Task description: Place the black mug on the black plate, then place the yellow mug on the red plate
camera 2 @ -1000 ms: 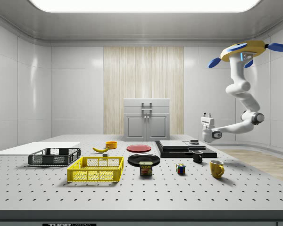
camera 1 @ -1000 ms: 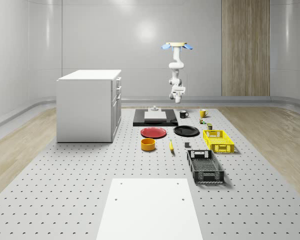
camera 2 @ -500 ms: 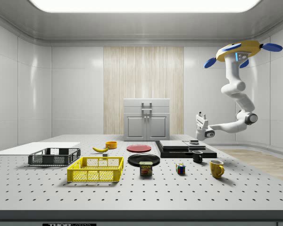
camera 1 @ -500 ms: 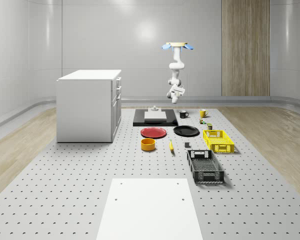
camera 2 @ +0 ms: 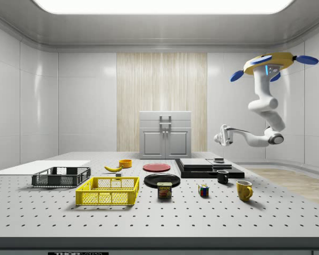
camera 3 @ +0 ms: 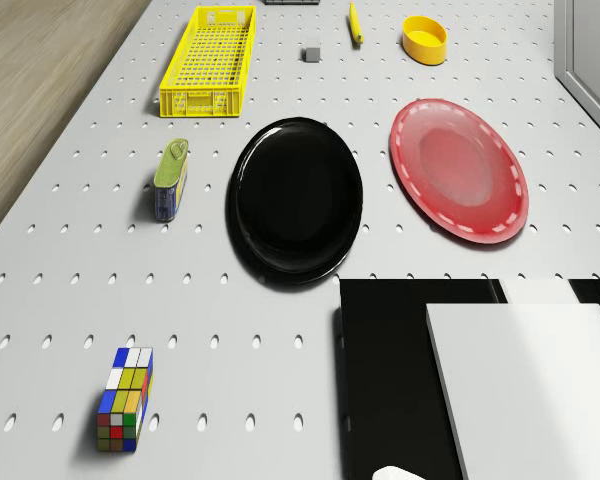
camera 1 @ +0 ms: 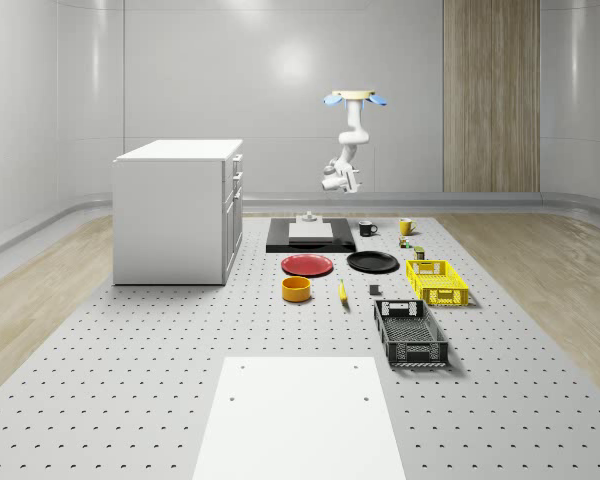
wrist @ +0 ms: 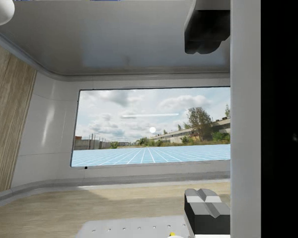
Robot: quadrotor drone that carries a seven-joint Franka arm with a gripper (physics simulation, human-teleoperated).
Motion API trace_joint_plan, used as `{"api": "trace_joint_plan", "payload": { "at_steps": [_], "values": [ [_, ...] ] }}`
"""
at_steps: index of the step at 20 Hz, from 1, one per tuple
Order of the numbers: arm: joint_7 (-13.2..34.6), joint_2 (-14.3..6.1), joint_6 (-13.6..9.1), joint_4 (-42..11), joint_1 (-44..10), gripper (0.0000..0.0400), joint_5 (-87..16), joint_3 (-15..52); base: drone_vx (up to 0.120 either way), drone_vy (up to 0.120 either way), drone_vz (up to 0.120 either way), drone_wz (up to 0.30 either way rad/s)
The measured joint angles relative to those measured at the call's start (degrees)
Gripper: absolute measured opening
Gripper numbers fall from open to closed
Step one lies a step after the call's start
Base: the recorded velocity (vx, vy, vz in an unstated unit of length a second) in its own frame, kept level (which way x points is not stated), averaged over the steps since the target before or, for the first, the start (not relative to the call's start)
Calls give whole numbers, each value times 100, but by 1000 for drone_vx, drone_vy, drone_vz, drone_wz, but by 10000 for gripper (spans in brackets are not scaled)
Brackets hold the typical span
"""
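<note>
Pale curved-wall room w/ a big perforated counter (camera 1: 130, 380) carrying everything. Drone (camera 2: 269, 62) hovers high past the counter's far end, above and behind the black slab (camera 1: 310, 238); arm folded, forearm about level, jaws (camera 2: 221, 135) raised well clear of the counter, pointing out sideways rather than down. Wrist view looks at the far wall and a window, so the tool axis is nowhere near the mugs yet. Can't tell if jaws are spread or closed.

Key relation: black mug (camera 2: 223, 176) sits upright on the counter, below the jaws and on the near side of the slab in the side view, touching nothing; handle faces the whole-scene view's right. Judged: wrist has to tip down and descend a good way before any grasp; step 1 not started.

Black plate (camera 3: 296, 197) lies just beside the slab's corner, bare, w/ red plate (camera 3: 461, 170) next to it, also bare. Yellow mug (camera 2: 244, 189) stands apart from the black mug, nearer the counter's edge, well apart from the red plate.

Room: open air above the black mug. Clutter nearby: Rubik's cube (camera 3: 125, 398) and spam tin (camera 3: 170, 179), both off the straight mug-to-plate path as far as I judge. Slab w/ its white block (camera 1: 310, 229) is the edge to mind on the descent.
</note>
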Motion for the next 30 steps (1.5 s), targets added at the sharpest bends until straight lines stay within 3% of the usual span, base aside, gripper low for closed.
{"api": "trace_joint_plan", "payload": {
  "at_steps": [3, 7, 11, 15, 23, 30],
  "values": [
    [715, -252, -136, -1107, -748, 400, -1921, 999, 0, 0, -120, 0],
    [1709, -560, -626, -2082, -1980, 400, -3823, 1965, 0, 0, -120, 0],
    [2427, -837, -1114, -2476, -3025, 400, -4785, 2544, 0, 0, -120, 0],
    [2856, -1067, -1393, -2607, -3681, 400, -5177, 2864, 0, 0, -120, 0],
    [3251, -1407, -1494, -2657, -4259, 400, -5328, 3156, 0, 0, -120, 0],
    [3401, -1645, -1374, -2650, -4451, 400, -5260, 3279, 120, 0, -120, 0]
  ]
}}
